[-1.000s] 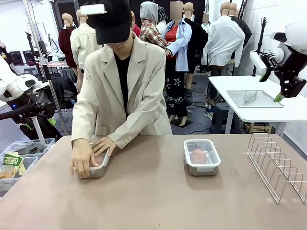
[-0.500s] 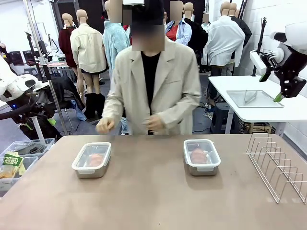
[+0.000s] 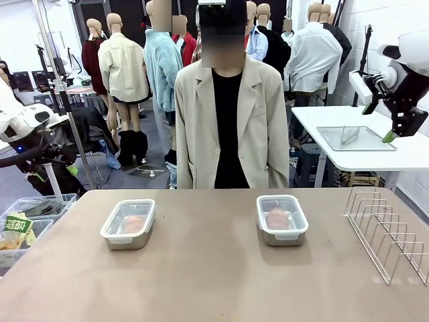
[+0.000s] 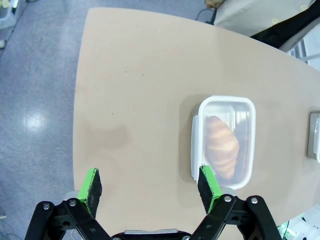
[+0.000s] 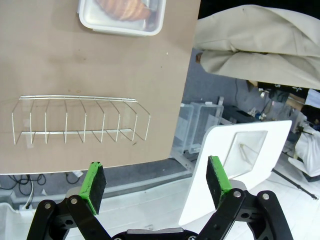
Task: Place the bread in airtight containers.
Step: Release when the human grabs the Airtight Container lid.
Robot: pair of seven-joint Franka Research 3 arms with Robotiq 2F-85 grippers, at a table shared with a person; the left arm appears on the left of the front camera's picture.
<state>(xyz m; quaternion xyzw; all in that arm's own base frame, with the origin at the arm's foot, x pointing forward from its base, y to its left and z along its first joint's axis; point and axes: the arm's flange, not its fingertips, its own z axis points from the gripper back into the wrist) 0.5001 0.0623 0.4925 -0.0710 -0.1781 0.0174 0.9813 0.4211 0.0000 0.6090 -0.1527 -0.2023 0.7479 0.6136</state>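
Note:
Two airtight containers stand on the brown table, both with clear lids on: the left container (image 3: 128,223) and the right container (image 3: 282,219). Each holds one piece of bread, a golden croissant, seen through the lid (image 3: 134,222) (image 3: 277,217). In the left wrist view, my left gripper (image 4: 150,184) hangs open high above the table, with the lidded container (image 4: 223,142) and its bread (image 4: 222,146) below to its right. My right gripper (image 5: 156,179) is also open and empty, far from the other container (image 5: 121,15). The person (image 3: 229,127) stands upright behind the table, hands off it.
A wire rack (image 3: 385,231) stands at the table's right end, also seen in the right wrist view (image 5: 80,120). A white side table (image 3: 362,141) with a metal tray sits at the back right. Plastic bins (image 3: 27,221) lie left of the table.
The person was pressing the lid on the left container, then let go, drew both hands back and stood up straight. Neither arm has moved.

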